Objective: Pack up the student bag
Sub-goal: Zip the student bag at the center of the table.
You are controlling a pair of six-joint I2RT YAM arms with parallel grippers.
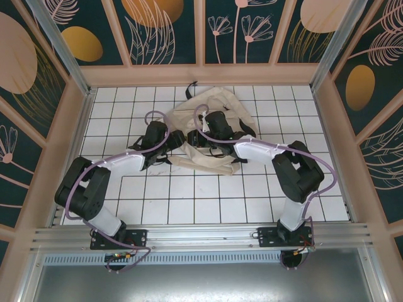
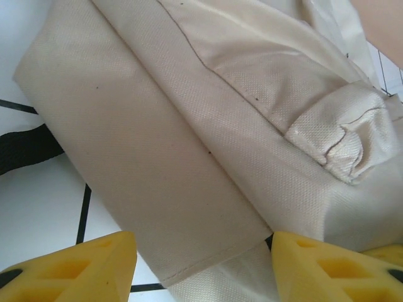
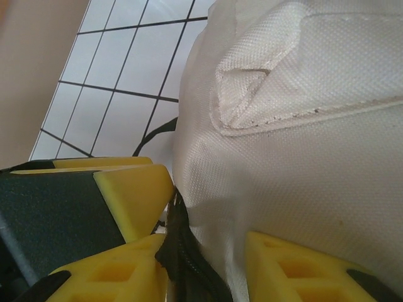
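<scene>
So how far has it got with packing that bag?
Early days, I'd say. Done: both arms are at the student bag, which lies slumped on the table. In hand: the right gripper is part open around fabric beside a black zipper strip, and the left gripper stands open around a folded edge. Left: opening and loading it. Whether anything is inside is hidden.
</scene>
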